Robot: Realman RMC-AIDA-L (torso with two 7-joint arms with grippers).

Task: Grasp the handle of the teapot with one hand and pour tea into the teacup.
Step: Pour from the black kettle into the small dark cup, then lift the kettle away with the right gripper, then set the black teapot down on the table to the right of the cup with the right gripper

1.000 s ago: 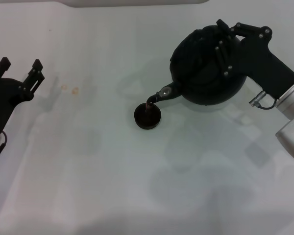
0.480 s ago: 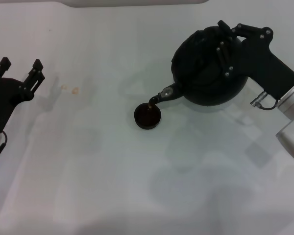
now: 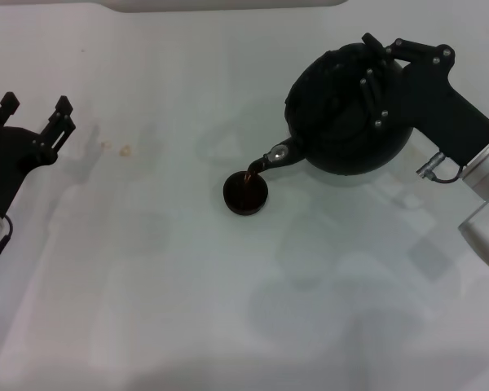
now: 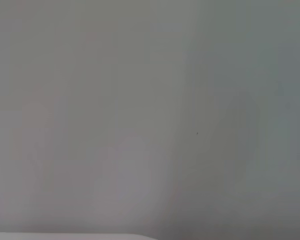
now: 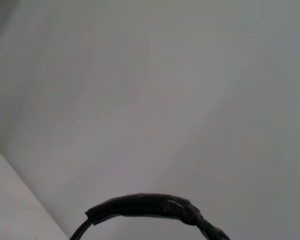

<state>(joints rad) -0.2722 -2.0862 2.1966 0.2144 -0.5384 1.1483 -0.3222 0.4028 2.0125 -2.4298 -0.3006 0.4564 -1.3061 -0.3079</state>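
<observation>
Mid-pour, right gripper (image 3: 375, 81) clamped on the handle (image 5: 150, 207), teapot (image 3: 346, 114) tips tea (image 3: 249, 173) into the teacup (image 3: 245, 194) — overfilling looms; left gripper (image 3: 34, 114) idles, fingers apart.

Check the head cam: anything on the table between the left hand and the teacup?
Head view: only two small tan specks on the white table lie between the idle left hand and the teacup; otherwise bare.

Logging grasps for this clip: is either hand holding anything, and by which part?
The right hand holds the teapot by the handle over its top, tilted toward the teacup. The left hand is open, holding nothing.
</observation>
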